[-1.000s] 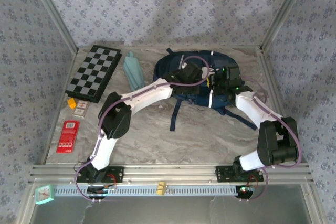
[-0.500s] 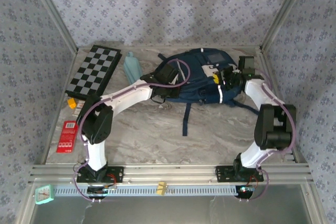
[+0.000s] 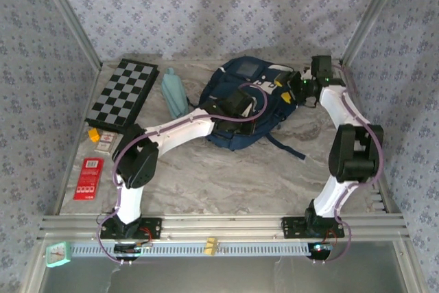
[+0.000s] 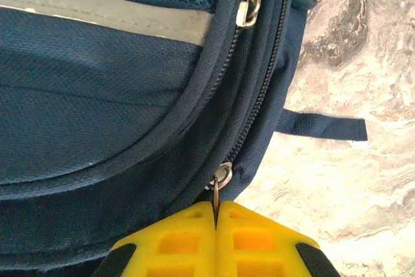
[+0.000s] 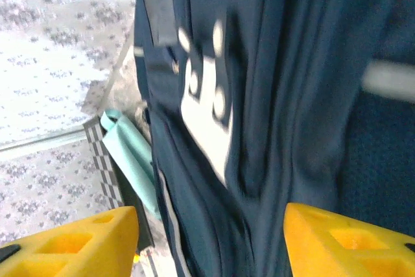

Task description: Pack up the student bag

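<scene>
Two grippers were at the student bag (image 3: pixel 257 94), which lay on the bench (image 3: pixel 226 176) to the right of the chessboard (image 3: pixel 123 94). The left gripper (image 4: pixel 214 215) was closed tight on a zipper pull (image 4: pixel 220 176) at the bag's side nearer me. The right gripper (image 5: pixel 209 215) stood wide at the side far from the chessboard. The fabric looked soft and saggy, so I judged the pull or a strap (image 4: pixel 321 126) the firmest hold.
</scene>
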Controlling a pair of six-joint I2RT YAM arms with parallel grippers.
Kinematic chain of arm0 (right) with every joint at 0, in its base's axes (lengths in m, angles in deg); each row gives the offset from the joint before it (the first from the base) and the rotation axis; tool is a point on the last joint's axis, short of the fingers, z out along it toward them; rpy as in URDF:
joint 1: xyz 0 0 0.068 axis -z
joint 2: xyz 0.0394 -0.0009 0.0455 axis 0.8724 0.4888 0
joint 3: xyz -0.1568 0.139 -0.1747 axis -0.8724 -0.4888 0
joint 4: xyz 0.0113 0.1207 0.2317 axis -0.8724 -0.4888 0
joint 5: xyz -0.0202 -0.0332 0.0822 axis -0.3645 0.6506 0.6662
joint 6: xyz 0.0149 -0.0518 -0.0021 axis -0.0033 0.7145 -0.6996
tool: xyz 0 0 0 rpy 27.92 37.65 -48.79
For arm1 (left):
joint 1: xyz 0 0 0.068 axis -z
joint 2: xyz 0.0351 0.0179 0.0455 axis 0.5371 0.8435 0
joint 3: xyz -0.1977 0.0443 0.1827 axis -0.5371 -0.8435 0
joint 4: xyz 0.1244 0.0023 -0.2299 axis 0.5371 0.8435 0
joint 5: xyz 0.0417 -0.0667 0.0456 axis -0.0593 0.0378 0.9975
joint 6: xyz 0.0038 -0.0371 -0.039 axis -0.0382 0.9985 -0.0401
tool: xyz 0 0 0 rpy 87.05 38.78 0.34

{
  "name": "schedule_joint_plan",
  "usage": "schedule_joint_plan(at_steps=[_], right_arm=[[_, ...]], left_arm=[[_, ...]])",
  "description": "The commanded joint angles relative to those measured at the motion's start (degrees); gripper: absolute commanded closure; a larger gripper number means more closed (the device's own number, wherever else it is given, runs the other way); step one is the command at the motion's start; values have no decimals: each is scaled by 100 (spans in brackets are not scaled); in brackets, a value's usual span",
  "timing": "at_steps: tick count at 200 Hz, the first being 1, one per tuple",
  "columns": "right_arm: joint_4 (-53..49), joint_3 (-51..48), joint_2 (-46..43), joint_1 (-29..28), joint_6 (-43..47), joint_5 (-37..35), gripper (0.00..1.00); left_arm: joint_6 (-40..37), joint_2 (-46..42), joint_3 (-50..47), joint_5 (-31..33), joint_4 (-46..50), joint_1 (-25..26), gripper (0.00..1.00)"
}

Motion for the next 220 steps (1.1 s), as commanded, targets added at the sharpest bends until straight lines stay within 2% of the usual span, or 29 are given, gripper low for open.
schedule_joint_plan(at_steps=[1,15,33,67,94,109,122,156,189,220], right_arm=[[-67,-803,-683,-409,229,111,37],[302,-1354,-940,-694,-25,162,37],[720,-1760,-1096,-998,-365,-132,37],[851,-1643,-701,-1043,-466,-351,46],[749,-1352,-388,-1082,-151,-497,69],[411,-1122,-281,-1042,149,-443,92],[194,-1090,-366,-963,366,-536,100],[-410,-1063,-634,-528,1006,-289,100],[-946,-376,-444,-86,1596,-137,100],[-1376,558,132,-10,1901,-102,100]], left_arm=[[-84,-148,-32,40,-81,-79,100],[-133,-131,-13,34,-57,-79,100],[-138,-113,0,-49,-123,-81,100],[-168,-142,-24,15,-76,-82,100],[-250,-236,-151,91,-44,-112,100],[-334,-274,-151,145,124,-152,100],[-417,-388,-283,158,221,-230,100],[-849,-903,-1293,159,290,-575,100],[-1092,-1519,-2301,202,267,-1023,100],[-833,-1756,-2526,-182,-27,-864,100]])
